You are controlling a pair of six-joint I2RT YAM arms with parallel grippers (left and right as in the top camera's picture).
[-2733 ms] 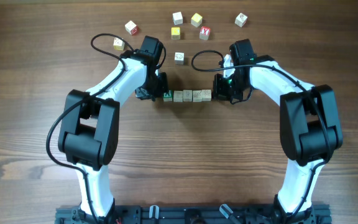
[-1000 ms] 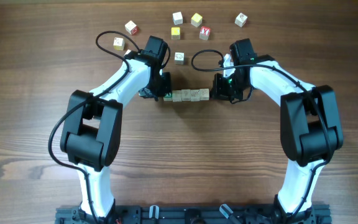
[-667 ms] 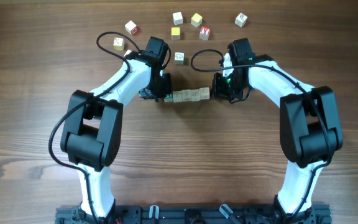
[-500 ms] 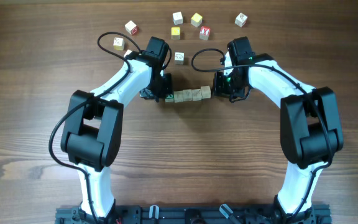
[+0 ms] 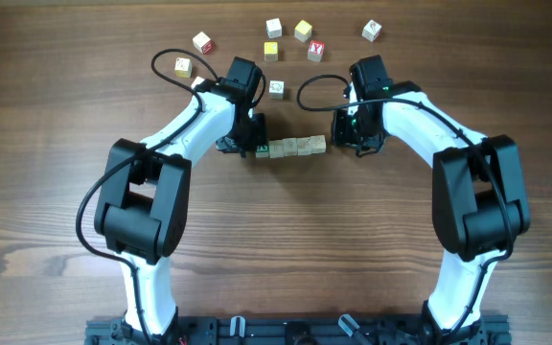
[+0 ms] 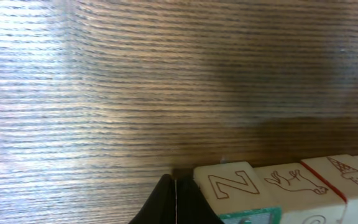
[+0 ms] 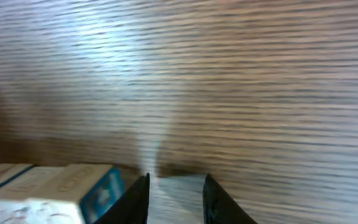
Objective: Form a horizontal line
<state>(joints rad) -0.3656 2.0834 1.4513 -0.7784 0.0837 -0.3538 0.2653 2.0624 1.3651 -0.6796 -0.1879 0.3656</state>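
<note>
The horizontal line point(image 5: 292, 147) is a short row of pale wooden letter cubes touching side to side, its right end tilted slightly up. Its left end cube point(image 5: 262, 150) has a green face. My left gripper point(image 5: 248, 146) is shut and its tips rest against that end cube. In the left wrist view the shut left gripper point(image 6: 174, 200) stands right beside the Z cube point(image 6: 229, 182). My right gripper point(image 5: 337, 136) is open just off the row's right end. In the right wrist view the right gripper point(image 7: 174, 199) holds nothing, and the blue-faced end cube point(image 7: 95, 186) lies left of it.
Several loose letter cubes lie along the table's far side, from a red-faced one point(image 5: 202, 42) to one at the far right point(image 5: 372, 31). A single cube point(image 5: 276, 88) sits close behind the row, between the two arms. The left arm's cable point(image 5: 166, 59) loops near a cube point(image 5: 182, 66).
The right gripper has opened and drawn back up and to the right, off the row's right end. The row has shifted a little and its right end has tipped up. The left gripper stays shut.
</note>
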